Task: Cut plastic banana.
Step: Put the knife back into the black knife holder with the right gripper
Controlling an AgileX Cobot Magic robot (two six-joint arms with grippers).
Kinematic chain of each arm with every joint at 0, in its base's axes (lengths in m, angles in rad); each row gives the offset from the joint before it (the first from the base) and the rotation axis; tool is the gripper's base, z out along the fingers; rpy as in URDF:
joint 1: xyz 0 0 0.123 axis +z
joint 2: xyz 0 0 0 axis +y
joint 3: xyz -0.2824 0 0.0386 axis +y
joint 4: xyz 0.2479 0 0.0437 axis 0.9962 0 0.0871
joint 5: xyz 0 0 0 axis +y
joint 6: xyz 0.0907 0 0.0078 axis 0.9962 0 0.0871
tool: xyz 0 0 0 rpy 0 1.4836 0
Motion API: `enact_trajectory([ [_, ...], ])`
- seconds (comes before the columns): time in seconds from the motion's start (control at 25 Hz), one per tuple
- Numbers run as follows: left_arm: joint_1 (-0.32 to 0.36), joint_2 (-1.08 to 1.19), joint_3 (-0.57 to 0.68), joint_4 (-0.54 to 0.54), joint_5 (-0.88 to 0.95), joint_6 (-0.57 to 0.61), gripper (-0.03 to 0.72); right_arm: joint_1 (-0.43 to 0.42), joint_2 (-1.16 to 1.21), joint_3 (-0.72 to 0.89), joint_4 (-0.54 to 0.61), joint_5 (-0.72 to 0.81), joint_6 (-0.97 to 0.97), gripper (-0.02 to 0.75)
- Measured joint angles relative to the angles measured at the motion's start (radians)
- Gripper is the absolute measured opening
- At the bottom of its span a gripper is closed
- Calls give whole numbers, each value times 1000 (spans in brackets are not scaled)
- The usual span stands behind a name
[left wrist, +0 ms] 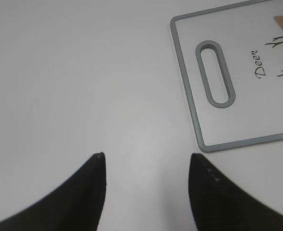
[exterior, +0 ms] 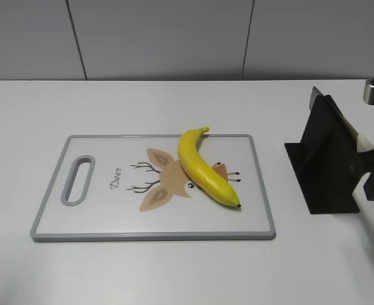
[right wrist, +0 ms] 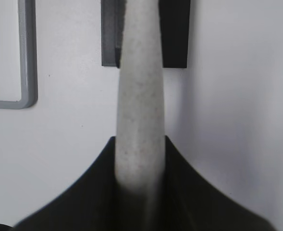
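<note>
Yellow plastic banana (exterior: 202,167), stem far, diagonal.

Count of items on the tabletop (exterior: 174,273), all views.

One banana (exterior: 204,170). One cutting board (exterior: 98,210) under it, with one handle slot (exterior: 78,180), one printed deer picture (exterior: 167,181) and one printed word (exterior: 115,178). One black knife stand (exterior: 329,159), with one knife in it, seen by its pale speckled handle (right wrist: 139,115). Two hands: the left hand (left wrist: 146,168), two dark fingers apart over bare tabletop in the left wrist view; the right hand (right wrist: 140,163), two dark fingers pressed against the knife handle on both sides in the right wrist view. One tabletop, white.
</note>
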Motion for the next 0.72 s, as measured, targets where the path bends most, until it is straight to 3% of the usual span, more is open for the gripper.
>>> enact_trajectory([
  [0.72,0,0,1,1,-6,0,535,0,4,2,0,-35,0,176],
])
